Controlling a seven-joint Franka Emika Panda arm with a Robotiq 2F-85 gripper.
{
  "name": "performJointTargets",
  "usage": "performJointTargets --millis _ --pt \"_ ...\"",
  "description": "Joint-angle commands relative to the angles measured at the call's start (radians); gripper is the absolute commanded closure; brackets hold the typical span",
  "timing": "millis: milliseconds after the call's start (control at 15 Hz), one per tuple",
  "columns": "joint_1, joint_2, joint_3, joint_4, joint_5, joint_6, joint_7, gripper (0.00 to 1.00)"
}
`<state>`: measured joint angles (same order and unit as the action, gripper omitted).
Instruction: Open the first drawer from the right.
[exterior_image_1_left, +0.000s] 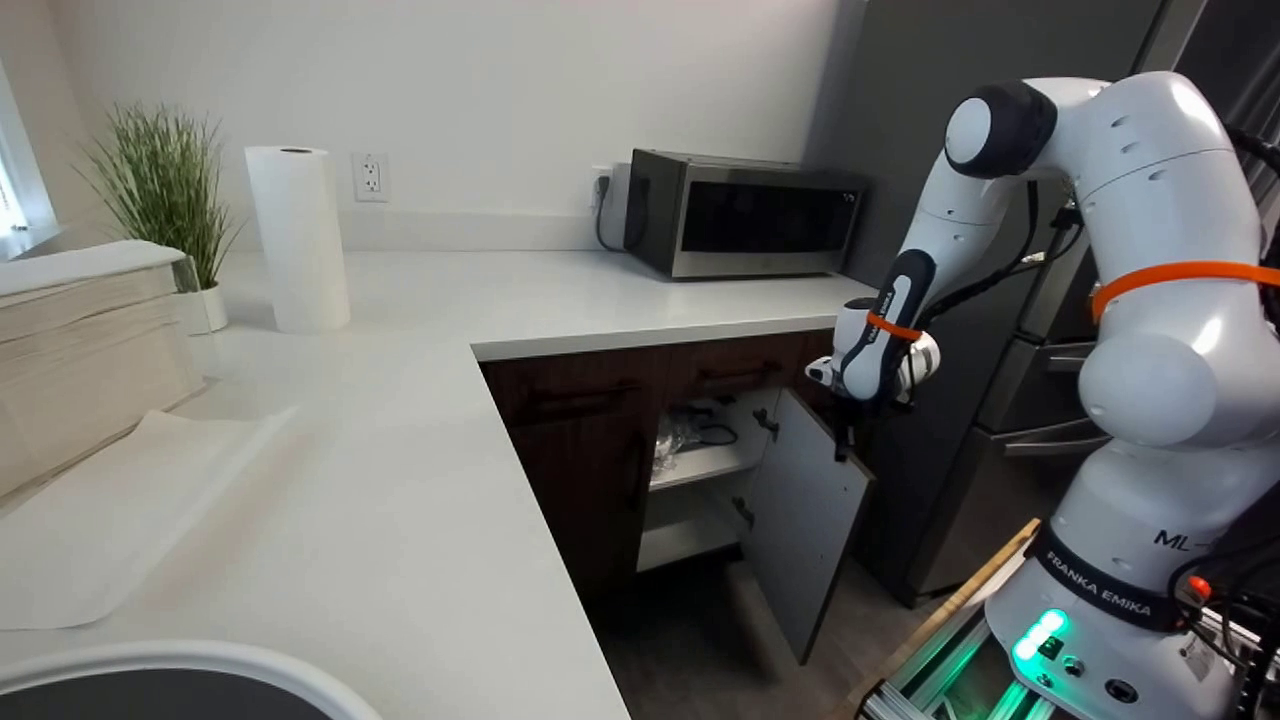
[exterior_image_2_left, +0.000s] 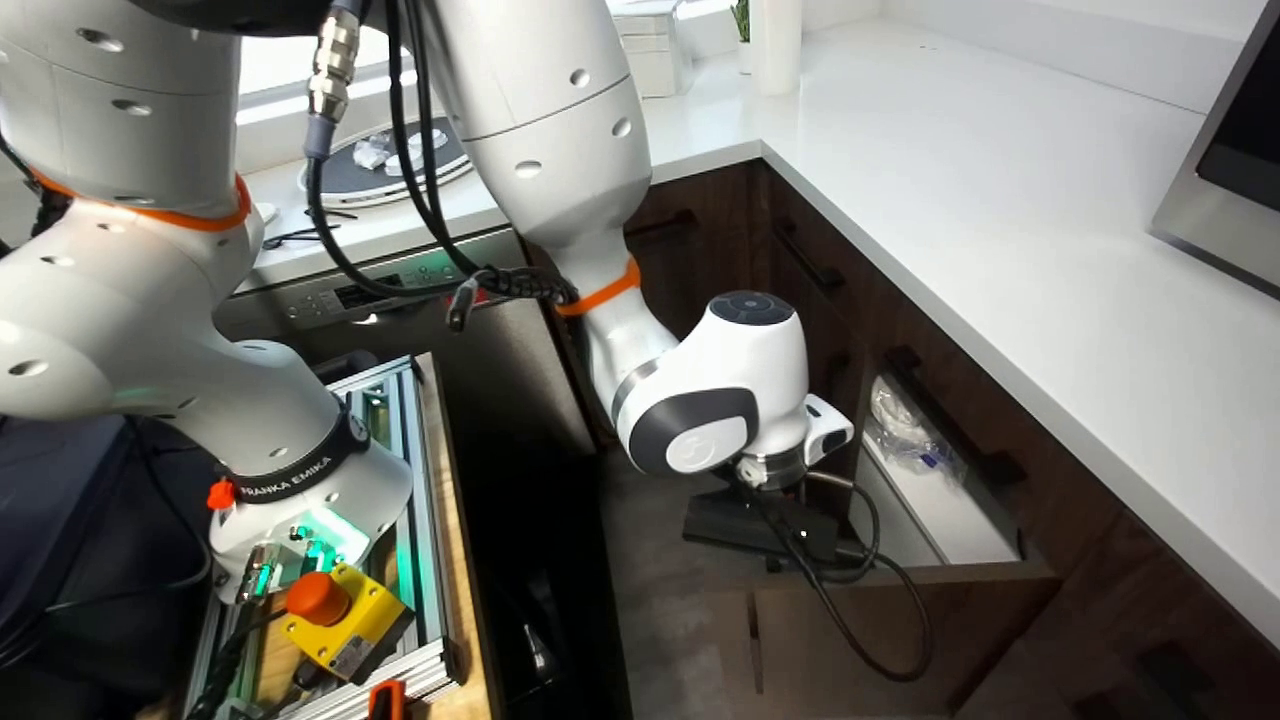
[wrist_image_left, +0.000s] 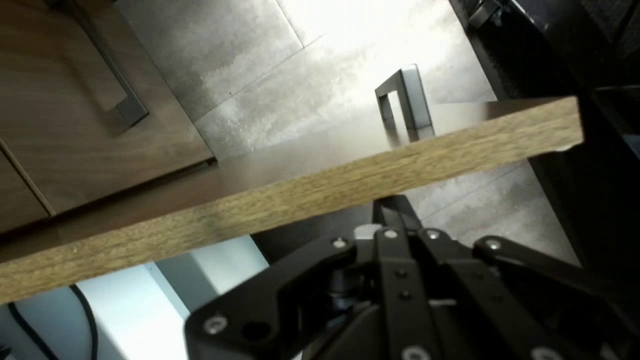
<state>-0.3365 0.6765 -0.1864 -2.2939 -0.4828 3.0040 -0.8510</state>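
Dark wood drawer fronts run under the white counter. A drawer with a dark bar handle (exterior_image_1_left: 740, 374) sits above the open cabinet; its handle also shows in an exterior view (exterior_image_2_left: 955, 420). Another drawer (exterior_image_1_left: 580, 398) is to its left. A further front at the right (exterior_image_1_left: 815, 347) is partly hidden behind the arm. The drawers look shut. The cabinet door (exterior_image_1_left: 800, 520) below stands swung open; its edge crosses the wrist view (wrist_image_left: 300, 192). My gripper (wrist_image_left: 395, 205) points down at the door's inner side, fingers together and empty. I cannot tell if the fingertips touch the door.
The white counter (exterior_image_2_left: 960, 150) overhangs the drawers. A microwave (exterior_image_1_left: 750, 215) stands on it beside the dark fridge (exterior_image_1_left: 900, 170). Inside the cabinet, a shelf (exterior_image_1_left: 705, 465) holds a clear plastic bag and cables. The robot's base cart (exterior_image_2_left: 440, 480) stands close by.
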Motion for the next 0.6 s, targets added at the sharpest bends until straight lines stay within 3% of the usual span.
performJointTargets --millis 0,200,400,467,533 --pt "0.016 0.018 -0.090 -0.022 -0.047 0.057 -0.031 1.00" --pt "0.021 0.037 -0.130 -0.023 -0.043 0.103 -0.034 1.00" --pt "-0.023 -0.027 -0.036 -0.051 0.031 0.083 0.000 1.00" --pt "-0.034 -0.073 0.011 -0.071 0.068 0.031 0.029 0.74" --pt "-0.045 -0.103 0.055 -0.083 0.101 0.018 0.058 0.73"
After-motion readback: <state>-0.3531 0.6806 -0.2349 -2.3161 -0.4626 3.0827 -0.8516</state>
